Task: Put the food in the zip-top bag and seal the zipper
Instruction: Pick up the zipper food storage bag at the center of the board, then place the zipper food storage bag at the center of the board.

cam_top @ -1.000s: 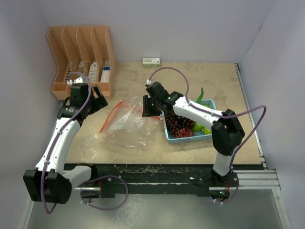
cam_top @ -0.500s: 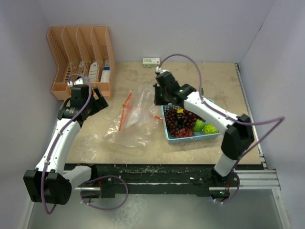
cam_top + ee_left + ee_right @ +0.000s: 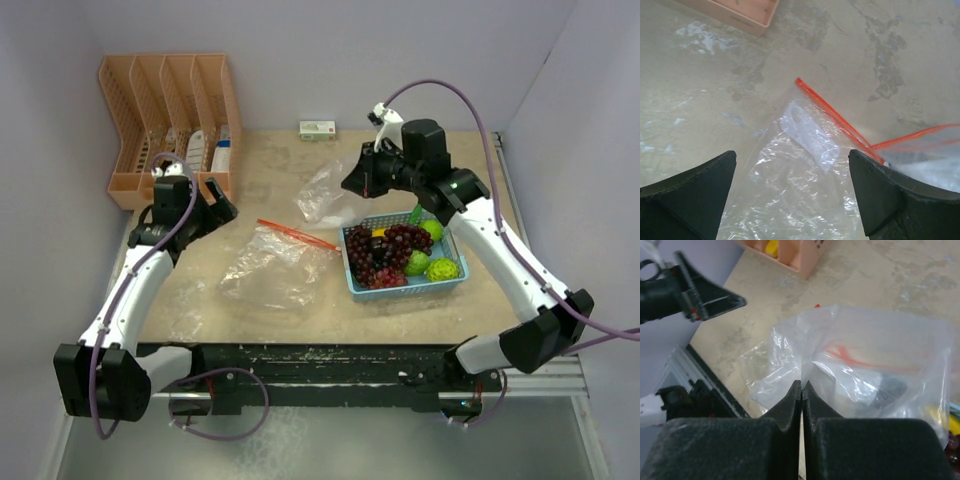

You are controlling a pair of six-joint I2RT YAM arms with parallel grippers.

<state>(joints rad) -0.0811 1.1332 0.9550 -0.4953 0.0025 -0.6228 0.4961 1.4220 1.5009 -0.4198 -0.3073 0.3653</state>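
The zip-top bag (image 3: 270, 270) lies crinkled on the table, its orange-red zipper (image 3: 297, 235) along its back edge. My right gripper (image 3: 362, 178) hangs raised behind the basket, shut on a fold of clear plastic (image 3: 325, 195) lifted off the table. In the right wrist view the fingertips (image 3: 802, 382) pinch this plastic (image 3: 875, 360). I cannot tell how the fold joins the flat part. My left gripper (image 3: 218, 205) hovers open to the back left of the bag, with the zipper (image 3: 835, 115) ahead of it. The food, grapes (image 3: 380, 255), green fruits (image 3: 418, 263) and a green pepper (image 3: 417, 213), sits in the light-blue basket (image 3: 400, 290).
An orange slotted rack (image 3: 170, 120) with small items stands at the back left, close behind the left gripper. A small white and green box (image 3: 317, 129) lies against the back wall. A metal rail (image 3: 520, 230) runs along the table's right edge.
The right gripper shut on the plastic and rose toward the back right, over the basket. The zipper swung from upright to lying flat on the table. The left gripper stayed put and open.
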